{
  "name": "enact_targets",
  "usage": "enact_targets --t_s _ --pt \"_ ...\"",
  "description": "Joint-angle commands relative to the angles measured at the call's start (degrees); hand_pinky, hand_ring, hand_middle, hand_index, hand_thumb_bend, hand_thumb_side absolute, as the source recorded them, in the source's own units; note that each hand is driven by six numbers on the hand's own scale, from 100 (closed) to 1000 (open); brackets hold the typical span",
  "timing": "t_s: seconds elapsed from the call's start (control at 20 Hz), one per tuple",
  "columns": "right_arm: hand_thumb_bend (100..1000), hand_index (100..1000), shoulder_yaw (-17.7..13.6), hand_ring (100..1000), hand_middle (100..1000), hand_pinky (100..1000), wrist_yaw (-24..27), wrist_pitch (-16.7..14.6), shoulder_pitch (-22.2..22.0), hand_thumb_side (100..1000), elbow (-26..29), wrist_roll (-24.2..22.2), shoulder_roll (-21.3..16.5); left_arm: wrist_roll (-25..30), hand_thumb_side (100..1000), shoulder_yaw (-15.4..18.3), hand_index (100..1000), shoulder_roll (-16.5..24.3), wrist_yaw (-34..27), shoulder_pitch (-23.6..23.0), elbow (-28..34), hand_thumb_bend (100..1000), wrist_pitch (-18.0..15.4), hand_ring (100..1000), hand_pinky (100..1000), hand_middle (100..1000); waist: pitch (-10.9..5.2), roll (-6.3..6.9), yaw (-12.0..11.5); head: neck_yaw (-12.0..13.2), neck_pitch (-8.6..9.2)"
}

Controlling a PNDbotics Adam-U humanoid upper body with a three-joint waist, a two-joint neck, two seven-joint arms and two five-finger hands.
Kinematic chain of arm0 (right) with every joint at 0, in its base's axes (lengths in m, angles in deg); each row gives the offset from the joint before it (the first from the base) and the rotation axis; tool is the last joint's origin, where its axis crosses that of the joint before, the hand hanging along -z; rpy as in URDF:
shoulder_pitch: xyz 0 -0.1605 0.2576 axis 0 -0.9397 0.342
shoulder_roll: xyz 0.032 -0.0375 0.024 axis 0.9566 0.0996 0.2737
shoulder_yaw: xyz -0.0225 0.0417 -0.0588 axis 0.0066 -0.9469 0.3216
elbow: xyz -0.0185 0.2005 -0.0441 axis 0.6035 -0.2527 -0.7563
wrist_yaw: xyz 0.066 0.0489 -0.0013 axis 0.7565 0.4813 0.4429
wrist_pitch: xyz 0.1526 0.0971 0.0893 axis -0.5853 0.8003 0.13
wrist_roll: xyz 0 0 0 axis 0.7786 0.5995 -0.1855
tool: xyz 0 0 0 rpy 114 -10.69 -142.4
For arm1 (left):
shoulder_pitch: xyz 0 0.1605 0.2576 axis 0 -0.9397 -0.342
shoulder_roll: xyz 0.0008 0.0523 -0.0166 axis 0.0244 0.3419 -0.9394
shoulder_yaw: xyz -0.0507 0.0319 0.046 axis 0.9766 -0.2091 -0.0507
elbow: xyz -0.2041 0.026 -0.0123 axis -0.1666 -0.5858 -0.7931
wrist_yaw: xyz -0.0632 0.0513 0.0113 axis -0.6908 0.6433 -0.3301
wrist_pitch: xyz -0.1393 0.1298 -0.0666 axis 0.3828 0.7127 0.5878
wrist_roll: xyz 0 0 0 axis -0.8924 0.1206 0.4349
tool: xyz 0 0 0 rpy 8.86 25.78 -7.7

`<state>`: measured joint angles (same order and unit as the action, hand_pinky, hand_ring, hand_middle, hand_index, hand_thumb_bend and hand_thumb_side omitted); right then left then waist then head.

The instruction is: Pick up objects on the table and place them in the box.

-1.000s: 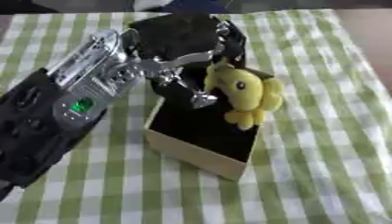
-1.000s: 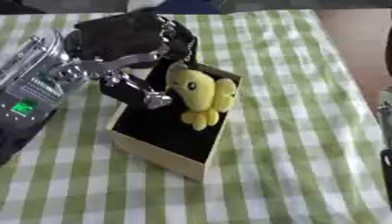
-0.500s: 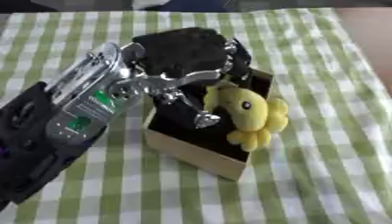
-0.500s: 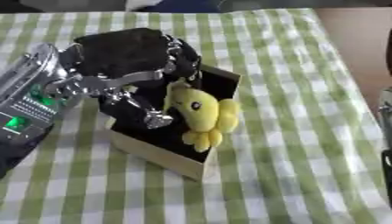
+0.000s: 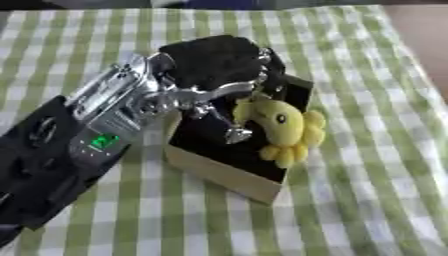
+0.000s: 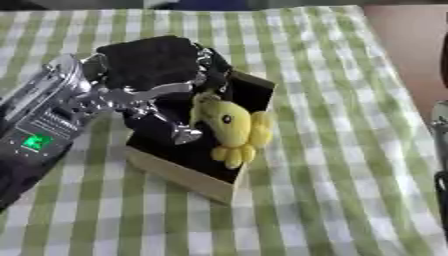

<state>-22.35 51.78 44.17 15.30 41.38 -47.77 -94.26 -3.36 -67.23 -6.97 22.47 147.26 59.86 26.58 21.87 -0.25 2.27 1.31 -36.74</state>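
Observation:
My left arm comes in from the left, and its black left hand [image 5: 217, 64] hovers over the far end of a tan cardboard box [image 5: 220, 173] with a dark inside. The curled silver fingers [image 5: 206, 95] pinch the top of a yellow plush toy [image 5: 282, 126] with a black eye. The toy hangs tilted at the box's right rim, its legs hanging in the air above the box. The far-left part of the box is hidden under the hand. A grey and dark piece at the right edge of the right eye view looks like my right hand [image 6: 440, 131]; its fingers do not show.
A green and white checked cloth [image 5: 367, 190] covers the table. A brown strip of bare surface [image 6: 411, 45] lies past the cloth at the far right. My left forearm [image 5: 61, 150], with a green light on it, lies across the cloth to the left of the box.
My left hand has come down over the box with the yellow toy. The toy now hangs lower, above the box's right rim.

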Motion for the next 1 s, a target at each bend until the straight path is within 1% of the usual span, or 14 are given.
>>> enact_targets --t_s 0.05,0.25,0.4,0.45,0.5,0.6,0.7,0.8,0.85,0.95,1.0 --pt "100 868 -0.53 782 704 765 0.27 -0.01 0.44 1000 1.17 -0.13 -0.64 -0.51 100 0.0 604 -0.65 2.34 0.61 -2.08 100 -1.01 521 385 542 -1.06 -0.22 0.18 0.21 -0.06" --pt "100 868 -0.6 782 703 765 0.32 0.07 0.3 1000 1.17 -0.13 -0.66 -2.07 100 0.49 603 -1.56 5.14 0.19 -5.3 100 -1.61 520 386 542 -0.96 -0.22 0.26 0.13 0.04" --pt "100 868 -0.61 782 703 764 0.41 0.04 0.25 1000 1.17 -0.14 -0.55 -2.16 100 0.28 617 -1.92 6.89 0.17 -7.39 100 -2.53 534 407 550 -0.91 -0.19 0.36 0.1 0.16" --pt "100 868 -0.6 782 703 764 0.44 0.03 0.26 1000 1.17 -0.16 -0.5 -1.93 100 0.24 626 -2.07 7.53 0.19 -8.09 114 -2.91 542 418 557 -0.9 -0.21 0.41 0.08 0.18" --pt "100 868 -0.61 782 702 764 0.46 0.01 0.26 1000 1.17 -0.18 -0.48 -1.64 100 0.22 647 -2.22 8.06 0.17 -8.71 197 -3.31 559 439 569 -0.89 -0.23 0.45 0.07 0.18" --pt "100 868 -0.69 782 702 764 0.48 -0.01 0.18 1000 1.17 -0.14 -0.51 -0.55 112 0.0 699 -2.34 9.12 0.19 -9.57 315 -4.43 602 485 608 -0.89 -0.25 0.53 0.09 0.12" --pt "100 866 -0.75 782 702 764 0.5 0.0 0.04 1000 1.17 -0.12 -0.5 0.59 151 0.05 771 -2.36 10.23 0.24 -9.7 412 -5.5 675 575 676 -0.89 -0.25 0.54 0.11 0.1" --pt "100 867 -0.78 782 702 764 0.52 0.02 -0.01 1000 1.17 -0.08 -0.49 1.8 188 0.11 829 -2.29 11.24 0.25 -9.51 484 -6.46 739 635 734 -0.91 -0.24 0.56 0.1 0.09" --pt "100 867 -0.8 782 702 764 0.54 0.01 -0.03 1000 1.17 -0.05 -0.49 2.35 227 0.19 855 -2.27 11.7 0.24 -9.5 532 -6.74 760 654 759 -0.93 -0.24 0.58 0.12 0.08" --pt "100 866 -0.82 782 702 764 0.56 0.01 -0.09 1000 1.17 -0.03 -0.48 3.17 329 0.41 903 -2.26 12.38 0.24 -9.46 671 -7.16 809 696 812 -0.96 -0.24 0.63 0.11 0.11" --pt "100 867 -0.83 782 702 764 0.57 0.01 -0.14 1000 1.17 -0.03 -0.45 3.34 362 0.57 920 -2.24 12.65 0.27 -9.37 727 -7.25 828 714 832 -0.97 -0.23 0.65 0.1 0.11"
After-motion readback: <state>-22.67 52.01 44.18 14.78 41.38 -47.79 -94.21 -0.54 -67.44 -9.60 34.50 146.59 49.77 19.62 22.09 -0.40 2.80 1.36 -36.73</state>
